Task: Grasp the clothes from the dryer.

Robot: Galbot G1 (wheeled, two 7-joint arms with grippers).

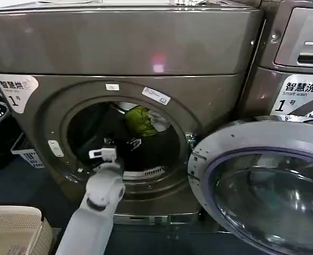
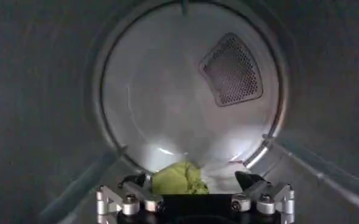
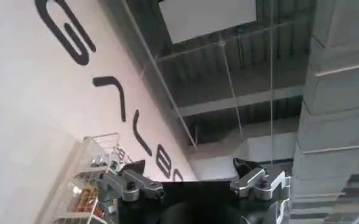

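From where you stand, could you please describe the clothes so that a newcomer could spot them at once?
Find the big bronze-grey dryer with its round door swung open. Inside the dark drum, beyond the left gripper, lies a small yellow-green bundle, the clothes, with a whitish cloth right beside it.

The dryer (image 1: 119, 48) is standing on the dark floor (image 1: 18, 183) with its round porthole open and its grey-rimmed glass door (image 1: 262, 180) swinging out to the robot's right. The drum (image 2: 57, 122) is carrying the clothes (image 2: 179, 178), a small yellow-green bundle lying on the drum wall near the back plate. A cream basket (image 1: 13, 228) is sitting on the floor.
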